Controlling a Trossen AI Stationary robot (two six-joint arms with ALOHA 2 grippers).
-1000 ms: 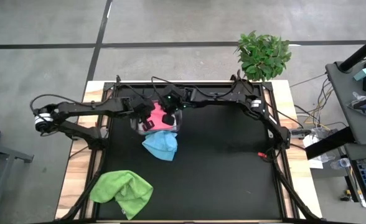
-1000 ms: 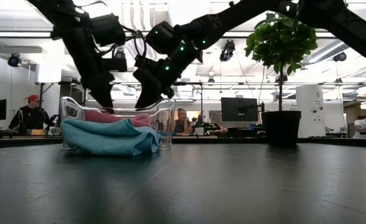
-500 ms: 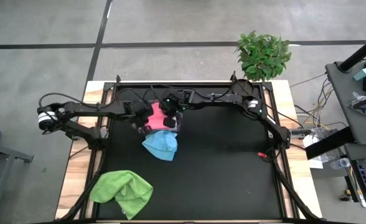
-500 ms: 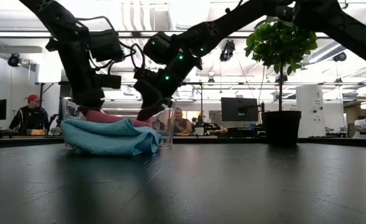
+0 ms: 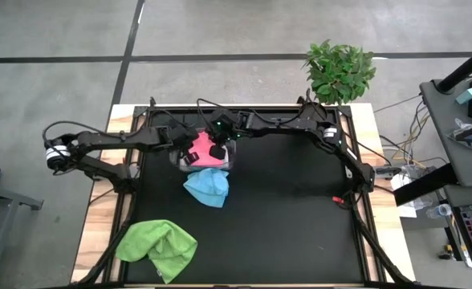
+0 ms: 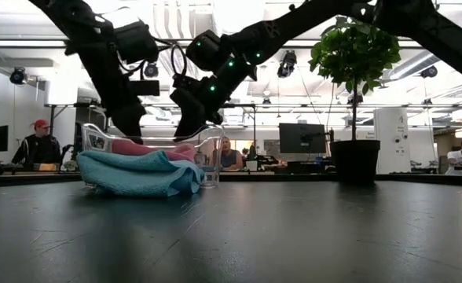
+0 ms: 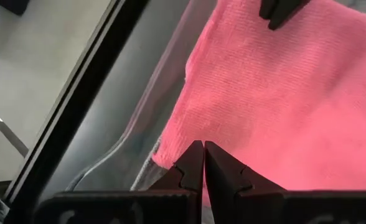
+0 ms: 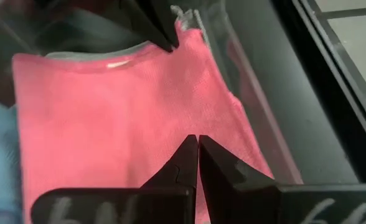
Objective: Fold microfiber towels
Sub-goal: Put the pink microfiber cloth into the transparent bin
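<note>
A pink towel lies folded flat on top in the clear tub at the table's far middle, with a pale grey cloth edge under it. A light blue towel lies bunched against the tub's near side. The lime green towel lies crumpled at the near left. Both grippers reach down into the tub, shut. My left gripper stands at the pink towel's left edge near a corner. My right gripper stands over its right part. My left gripper's shut fingertips point slanting down at the pink towel's edge near a corner; whether they touch it, I cannot tell. My right gripper's shut fingertips point slanting down over the pink towel's surface; nothing is between them, and I cannot tell whether they touch.
A potted plant stands at the far right corner. A small red thing lies by the right rail. Bare black mat spreads over the middle and near right. People sit in the room beyond the table.
Both grippers dipped down onto the pink towel in the tub half a second ago and have come up again to about where they were. They stayed shut. The pink towel lies as before.
</note>
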